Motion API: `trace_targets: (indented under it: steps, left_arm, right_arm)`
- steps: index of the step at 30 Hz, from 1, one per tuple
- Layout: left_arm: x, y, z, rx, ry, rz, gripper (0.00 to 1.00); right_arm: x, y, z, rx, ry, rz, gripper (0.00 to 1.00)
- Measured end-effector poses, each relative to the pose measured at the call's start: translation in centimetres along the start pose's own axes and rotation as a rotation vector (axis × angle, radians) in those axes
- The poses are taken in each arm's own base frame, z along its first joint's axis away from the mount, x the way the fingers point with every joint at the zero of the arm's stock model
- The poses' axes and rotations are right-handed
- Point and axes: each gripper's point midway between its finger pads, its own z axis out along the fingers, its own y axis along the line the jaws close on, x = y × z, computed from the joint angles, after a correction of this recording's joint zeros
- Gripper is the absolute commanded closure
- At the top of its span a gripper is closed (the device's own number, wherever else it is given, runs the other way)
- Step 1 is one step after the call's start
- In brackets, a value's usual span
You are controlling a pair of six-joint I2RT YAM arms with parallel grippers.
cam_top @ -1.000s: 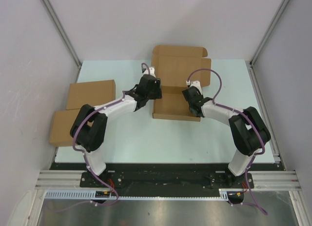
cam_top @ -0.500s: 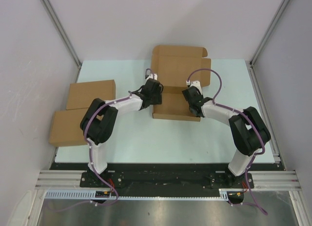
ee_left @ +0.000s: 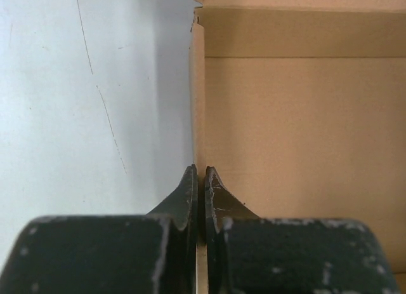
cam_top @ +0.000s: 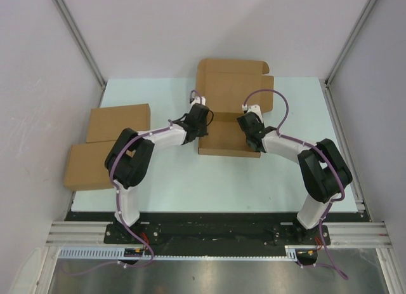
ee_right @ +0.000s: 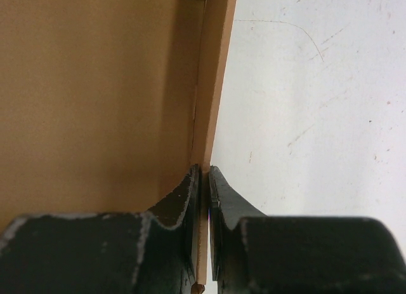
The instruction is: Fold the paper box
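Left gripper (ee_left: 198,174): pinched tight on the thin left side wall of the paper box (cam_top: 231,94). Right gripper (ee_right: 204,173): narrow, clamped on the opposite right wall. Only the wrist views show the wall edges between the fingers. Only the overhead view shows the box mid-table (cam_top: 165,173), its lid panel open toward the far side, and two flat brown boxes (cam_top: 117,122) at the left.

We look down on a pale mint-green table top (cam_top: 190,180), faintly scratched, closed in on three sides by plain grey-white walls (cam_top: 32,72), with slanting aluminium posts (cam_top: 76,33) at the far corners, an aluminium rail (cam_top: 76,232) along the near edge, and soft, even light.
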Motion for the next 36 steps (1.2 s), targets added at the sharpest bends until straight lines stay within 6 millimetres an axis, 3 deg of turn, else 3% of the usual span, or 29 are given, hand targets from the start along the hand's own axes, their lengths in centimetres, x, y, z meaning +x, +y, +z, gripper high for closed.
trace_targets:
  steps: [17,36]
  left_arm:
    - [0.7,-1.01,-0.34,-0.155,-0.018,0.163,1.0]
    - [0.83,-1.05,-0.28,-0.198,-0.03,0.157,0.99]
  right_arm:
    - [0.16,-0.23,0.0,0.014,0.004,-0.029,0.91]
    - [0.22,0.07,0.07,0.039,0.004,-0.059,0.92]
